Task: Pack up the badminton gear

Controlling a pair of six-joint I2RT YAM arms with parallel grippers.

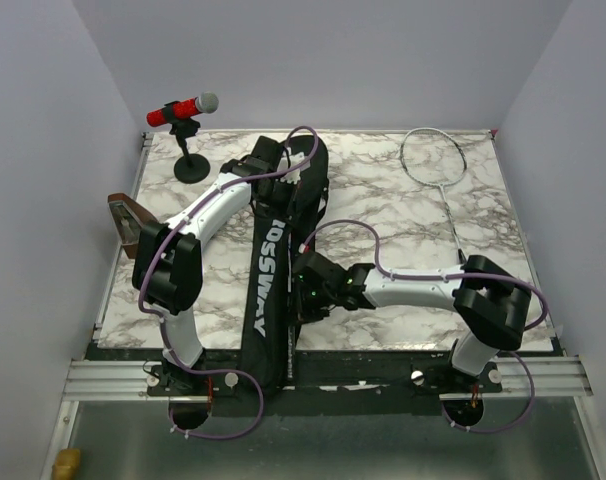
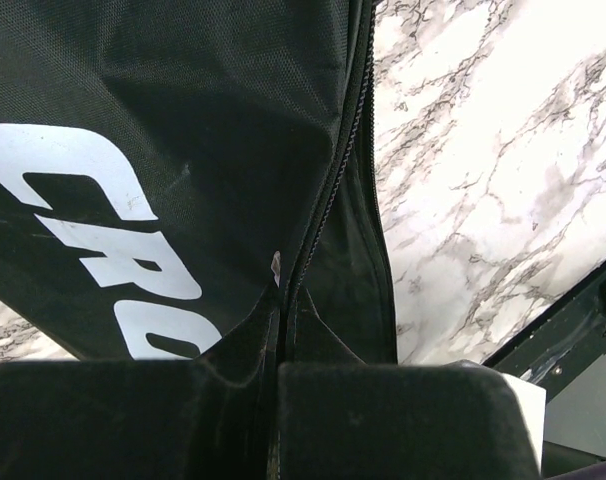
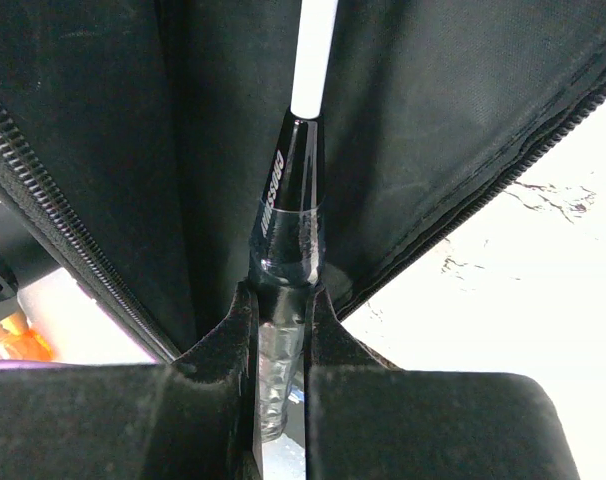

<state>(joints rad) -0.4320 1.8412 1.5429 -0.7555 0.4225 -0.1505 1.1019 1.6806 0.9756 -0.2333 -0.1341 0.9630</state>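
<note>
Robotics lab, bench-top test cell.
- Plain pale walls (image 1: 43,150) box the bench in on 3 sides; no furniture or decor in view.
- Marble-print tabletop (image 1: 403,220); slotted aluminium rail (image 1: 113,378) runs along its near edge.
- 2 white-and-black robot arms mounted at that rail: left arm (image 1: 208,210), right arm (image 1: 413,290).
- Purple cables (image 1: 348,228) loop loose along both.
- Red microphone (image 1: 183,108) on a small stand, far left corner.

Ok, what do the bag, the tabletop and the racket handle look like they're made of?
The bag: black woven fabric, probably nylon, matte; fine weave and zip teeth show.
The tabletop: smooth marble-patterned surface, stone or laminate, can't tell.
The racket handle: glossy black plastic-looking cone, shiny crinkled clear film below it.
</note>
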